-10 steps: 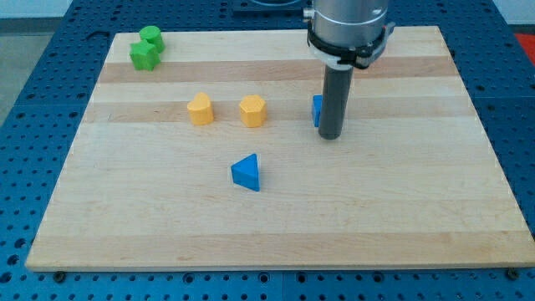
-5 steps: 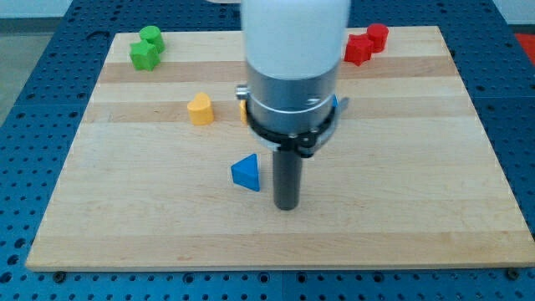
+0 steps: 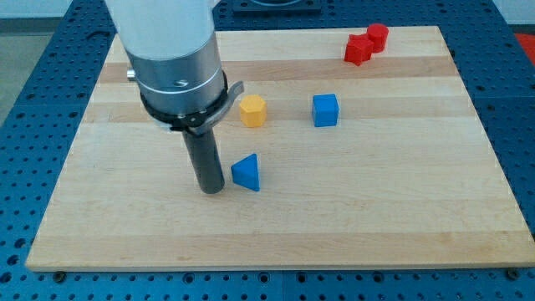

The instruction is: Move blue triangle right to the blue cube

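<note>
Currently my tip [image 3: 212, 190] sits just left of one blue triangle [image 3: 247, 172]; one blue cube [image 3: 326, 109], two red blocks [image 3: 366, 43].

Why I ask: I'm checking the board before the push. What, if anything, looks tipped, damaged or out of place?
Nothing stands out. The blue triangle, blue cube, yellow block and the two red blocks all sit flat on the wooden board. My tip stands just at the view's left of the triangle.
</note>
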Action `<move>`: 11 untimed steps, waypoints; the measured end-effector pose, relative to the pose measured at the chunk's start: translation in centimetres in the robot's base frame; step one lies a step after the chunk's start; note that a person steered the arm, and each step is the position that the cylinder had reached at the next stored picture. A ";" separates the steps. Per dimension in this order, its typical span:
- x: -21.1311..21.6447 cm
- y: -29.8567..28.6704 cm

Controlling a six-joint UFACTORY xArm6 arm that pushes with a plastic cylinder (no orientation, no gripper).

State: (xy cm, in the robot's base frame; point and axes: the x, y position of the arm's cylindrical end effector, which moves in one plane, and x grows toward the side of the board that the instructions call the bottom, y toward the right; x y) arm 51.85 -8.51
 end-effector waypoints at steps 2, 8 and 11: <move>-0.1 3.9; -7.7 10.3; -7.9 18.3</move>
State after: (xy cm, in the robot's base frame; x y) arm 43.99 9.77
